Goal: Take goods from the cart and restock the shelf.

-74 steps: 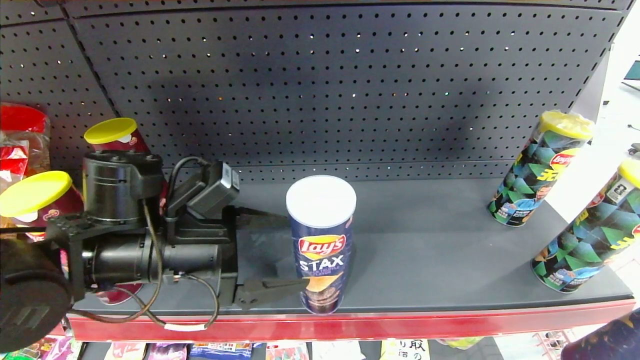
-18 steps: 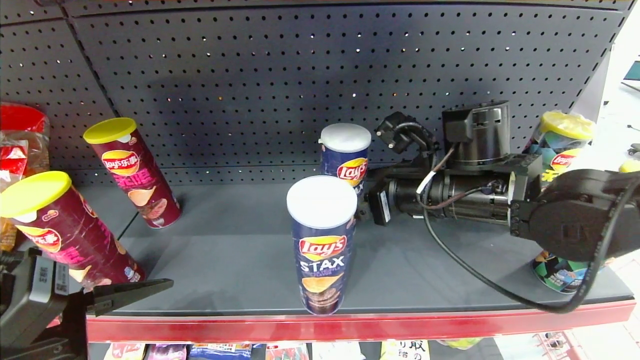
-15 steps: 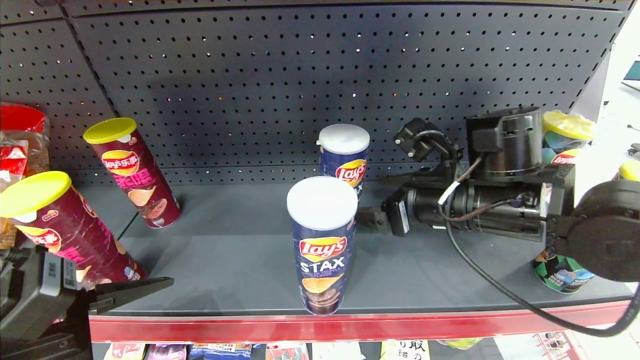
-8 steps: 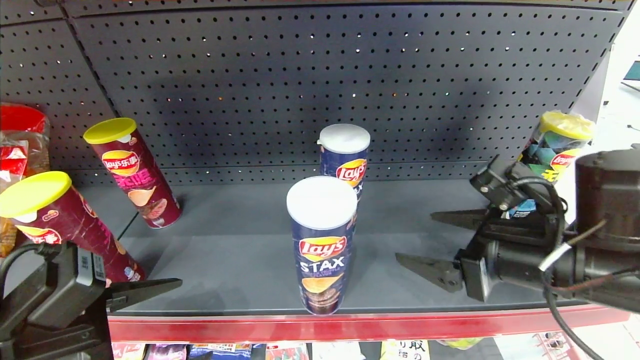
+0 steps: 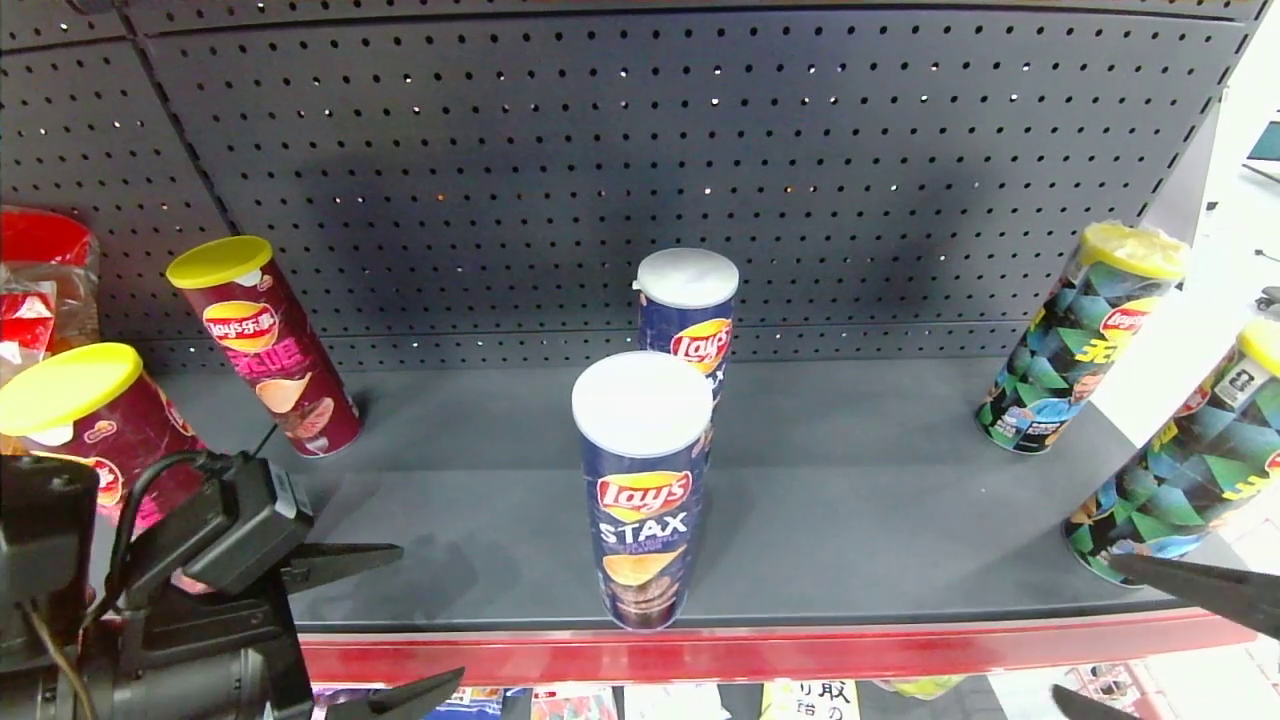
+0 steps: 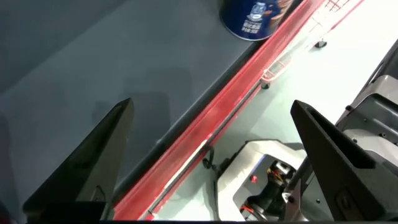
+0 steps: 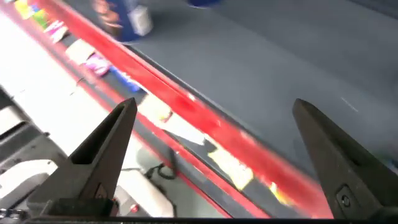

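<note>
Head faces shelf (image 5: 850,480); 2 wrists overlook its edge (close).

A white-lidded navy can (image 5: 642,500) stands upright at the shelf (image 5: 860,520) front, its twin (image 5: 690,325) just behind.

We are in a shop: a grey shelf (image 5: 860,500) with a red front edge and pegboard back (image 5: 640,170) carries chip cans (image 5: 643,490) across the frame's middle.
</note>
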`<state>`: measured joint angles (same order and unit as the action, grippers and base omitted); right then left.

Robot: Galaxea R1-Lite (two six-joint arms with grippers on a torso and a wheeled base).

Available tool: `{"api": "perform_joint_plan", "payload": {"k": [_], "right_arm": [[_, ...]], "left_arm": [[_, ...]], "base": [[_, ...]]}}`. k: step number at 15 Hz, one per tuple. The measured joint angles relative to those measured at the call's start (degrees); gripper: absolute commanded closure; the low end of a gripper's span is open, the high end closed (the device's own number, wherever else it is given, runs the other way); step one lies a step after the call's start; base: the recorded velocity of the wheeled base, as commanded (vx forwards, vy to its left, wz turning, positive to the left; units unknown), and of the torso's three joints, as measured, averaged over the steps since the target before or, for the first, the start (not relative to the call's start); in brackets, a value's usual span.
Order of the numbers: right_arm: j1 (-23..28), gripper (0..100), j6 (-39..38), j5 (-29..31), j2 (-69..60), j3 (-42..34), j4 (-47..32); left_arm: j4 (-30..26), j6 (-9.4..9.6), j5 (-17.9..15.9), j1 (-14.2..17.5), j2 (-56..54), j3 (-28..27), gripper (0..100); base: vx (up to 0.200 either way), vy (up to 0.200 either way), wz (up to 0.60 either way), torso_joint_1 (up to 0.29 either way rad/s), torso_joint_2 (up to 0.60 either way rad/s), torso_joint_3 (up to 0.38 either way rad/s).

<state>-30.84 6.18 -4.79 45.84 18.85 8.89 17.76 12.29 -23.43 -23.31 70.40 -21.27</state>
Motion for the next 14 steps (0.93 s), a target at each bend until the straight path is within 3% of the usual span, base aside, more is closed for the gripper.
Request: {"api": "perform_joint_plan", "payload": {"k": [3,5,14], "right_arm": [[11.2,0,-2.4,0.3,-10.9,-0.3,-6.5],[15.9,0,-3.4,0.3,-15.1,0.0,-7.9],[18.7,0,-3.8,0.4,-18.8,0.3,-8.0]], "left_arm": [[0.2,0.09,-0.1,-1.0,3.9,-2.1,0],[0.3,0.16,-0.1,-1.6,7.0,-4.6,0],[0.3,0.38,0.1,-3.4,18.1,-13.2,0]], "base": [[0.0,0.0,0.0,0.0,0.0,0.0],[0.0,0.0,0.0,0.0,0.0,0.0],[0.0,0.0,0.0,0.0,0.0,0.0]]}}
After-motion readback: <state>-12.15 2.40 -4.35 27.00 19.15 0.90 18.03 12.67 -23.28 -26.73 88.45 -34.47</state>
